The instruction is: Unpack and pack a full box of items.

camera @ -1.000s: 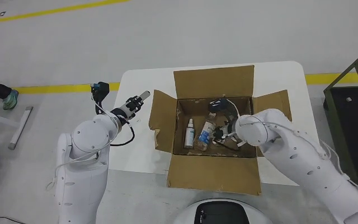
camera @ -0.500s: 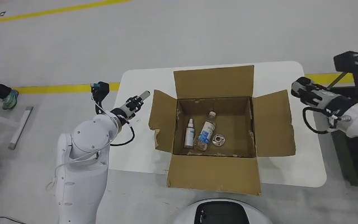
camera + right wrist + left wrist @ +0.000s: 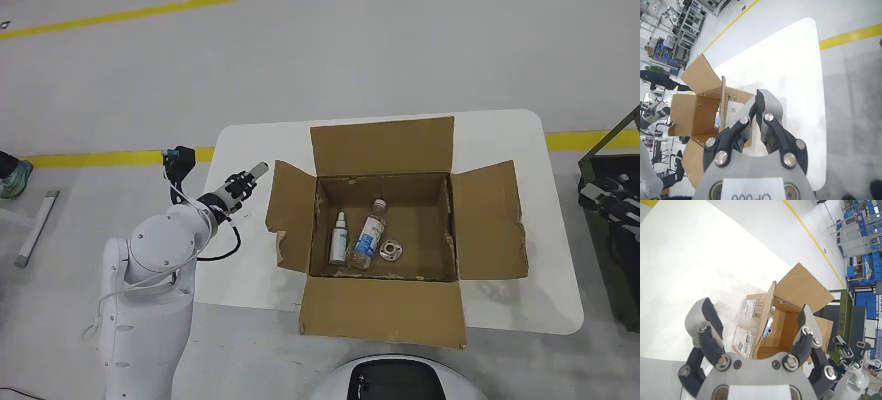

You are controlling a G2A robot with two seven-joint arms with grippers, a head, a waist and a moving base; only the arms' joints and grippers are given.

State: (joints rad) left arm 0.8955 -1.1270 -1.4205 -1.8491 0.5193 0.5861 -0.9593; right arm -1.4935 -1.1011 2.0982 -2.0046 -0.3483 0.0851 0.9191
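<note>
A second ago my right arm was down inside the box (image 3: pixel 383 147), over its 3 o'clock half, with its wrist camera near the 12 o'clock wall. Half a second ago the arm had swung out past the box's 3 o'clock flap. Now the right hand (image 3: pixel 612 195) sits beyond the 3 o'clock edge of the tabletop (image 3: pixel 250 260), over the green rack (image 3: pixel 592 170), and the wrist camera has left the box with the arm. My left arm has not shifted across the three frames.

The left arm comes in from the tabletop's 8 o'clock corner with its forearm angled toward 1 o'clock. The left hand (image 3: pixel 247 181) hangs over the tabletop at the box's 10 o'clock, near the 9 o'clock flap but apart from it. On its wrist camera I see the left hand (image 3: pixel 757 308) spread wide with nothing between the fingers. The right hand (image 3: pixel 756 103) points back toward the box with its fingertips drawn together, and I can make out nothing between them.

The box stands open at the tabletop's middle, all four flaps folded outward. On its floor a white spray bottle (image 3: pixel 339 238) lies toward 9 o'clock. A clear bottle (image 3: pixel 368 234) with a blue label lies just beside it, and a round metal part (image 3: pixel 391 249) sits at the clear bottle's 4 o'clock. I cannot tell whether these touch.
</note>
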